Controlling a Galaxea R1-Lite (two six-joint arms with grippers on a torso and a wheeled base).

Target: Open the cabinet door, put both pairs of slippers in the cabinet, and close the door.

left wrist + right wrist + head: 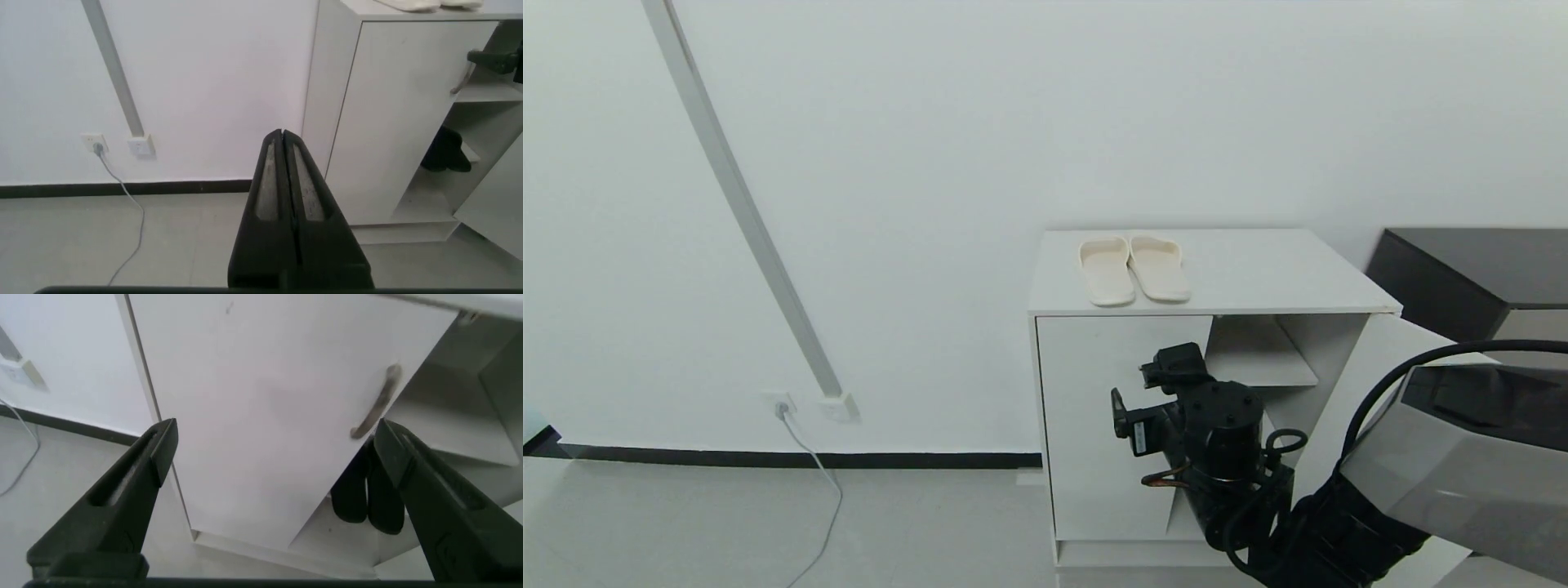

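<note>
right gripper (276,429) fingers spread; door handle (376,404) between them, touching neither.

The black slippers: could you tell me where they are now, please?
In the right wrist view, the black slippers sit inside the cabinet, in the open right side's lower compartment under the shelf, beside the handle of the closed left door.

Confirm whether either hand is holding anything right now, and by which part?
Nothing is held. The left hand is shut and empty. The right hand is open in front of the door handle, with nothing gripped.
</note>
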